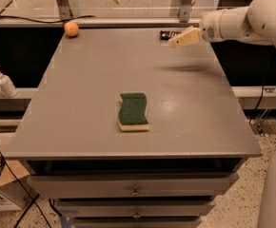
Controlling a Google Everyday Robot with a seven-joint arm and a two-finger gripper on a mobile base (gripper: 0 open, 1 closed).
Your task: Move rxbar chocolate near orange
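Observation:
The rxbar chocolate (167, 33) is a small dark flat bar at the far right of the grey table top (100, 70); the gripper covers its right end. The orange (71, 29) sits at the far left corner, well apart from the bar. My gripper (175, 42), with cream-coloured fingers, hangs above the table right next to the bar, reaching in from the right on a white arm (242, 20). It holds nothing that I can see.
A green-and-yellow sponge (133, 111) lies in the middle of the table, toward the front. A rail and glass panel run behind the far edge. A white pump bottle (4, 81) stands on a lower shelf at the left. Drawers sit below the table top.

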